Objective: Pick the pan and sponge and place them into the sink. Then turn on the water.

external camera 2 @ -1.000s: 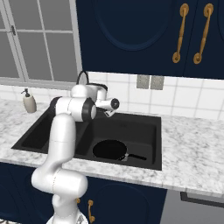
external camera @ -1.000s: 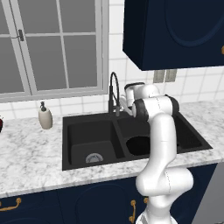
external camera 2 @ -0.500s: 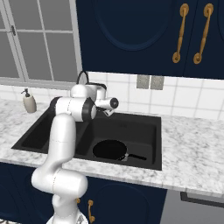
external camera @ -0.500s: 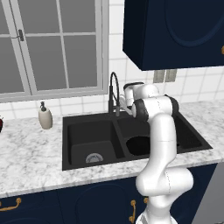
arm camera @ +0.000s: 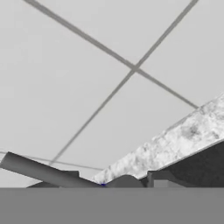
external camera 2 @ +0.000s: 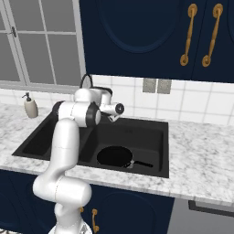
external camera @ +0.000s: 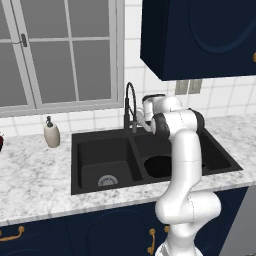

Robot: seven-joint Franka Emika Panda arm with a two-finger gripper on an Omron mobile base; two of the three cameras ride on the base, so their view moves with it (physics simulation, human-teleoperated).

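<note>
Claw (external camera: pixel 140 121) at the faucet (external camera: pixel 130 100) base, behind the sink (external camera: pixel 75 150); I can't tell whether the jaws are spread or pinching.
Pan (external camera: pixel 159 166) lies flat in the right basin, handle toward the right wall, below the claw and on the robot's side of it, well apart. So the water looks like the step in hand. In the hand view a grey bar (arm camera: pixel 48 173), probably the tap lever, sits right at the fingertips with its long axis slanting off to that view's left edge, but contact isn't clear. Straight ahead is the tiled wall (arm camera: pixel 109 87), with a strip of marble counter (arm camera: pixel 183 135) alongside, so there's little room to push forward. The faucet's black arch is close to the wrist and is the likely snag. Soap dispenser (external camera: pixel 51 134) stands far left, out of the way.
</note>
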